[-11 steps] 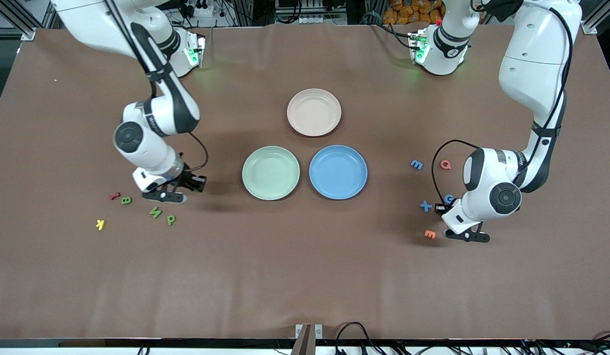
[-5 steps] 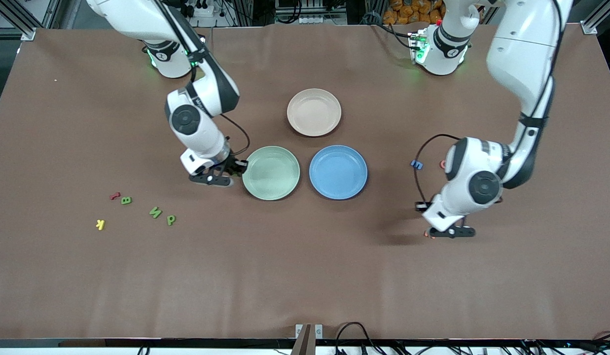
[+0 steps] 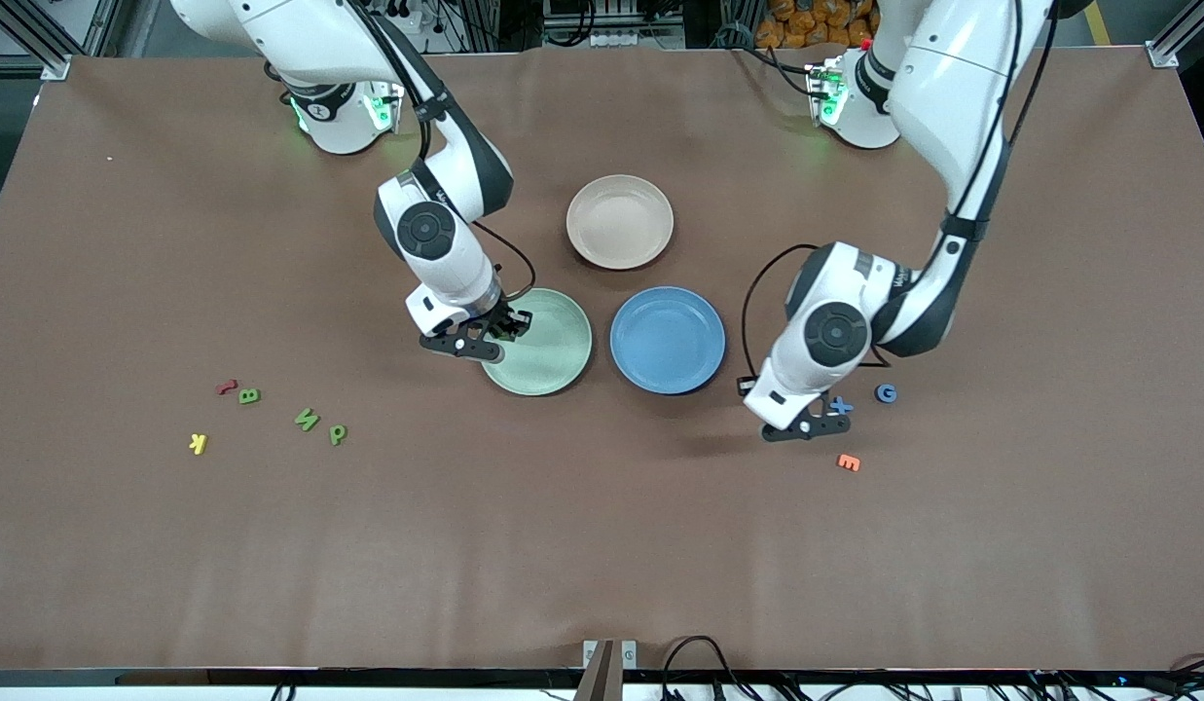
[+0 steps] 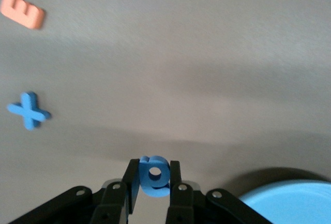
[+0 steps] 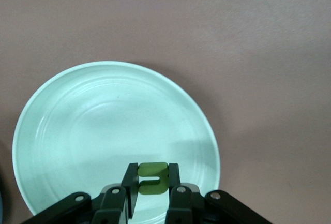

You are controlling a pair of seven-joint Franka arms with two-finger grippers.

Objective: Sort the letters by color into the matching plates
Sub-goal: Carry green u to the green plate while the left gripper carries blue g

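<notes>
My right gripper (image 3: 470,349) is shut on a green letter (image 5: 153,177) and hangs over the rim of the mint green plate (image 3: 553,350), at the edge toward the right arm's end. My left gripper (image 3: 806,429) is shut on a blue letter (image 4: 154,175) with a round hole. It is over bare table between the blue plate (image 3: 667,340) and a blue X (image 3: 841,406). A blue G (image 3: 886,393) lies beside the X. Green letters B (image 3: 249,395), N (image 3: 307,420) and P (image 3: 338,434) lie toward the right arm's end. Both plates hold nothing.
A beige-pink plate (image 3: 620,222) sits farther from the front camera than the two coloured plates. An orange E (image 3: 849,462) lies nearer the camera than the X. A red letter (image 3: 227,387) and a yellow Y (image 3: 199,444) lie by the green letters.
The right arm carried its green letter from beside the green letters to over the green plate's rim. The left arm swung with its blue letter from near the orange E toward the blue plate.
</notes>
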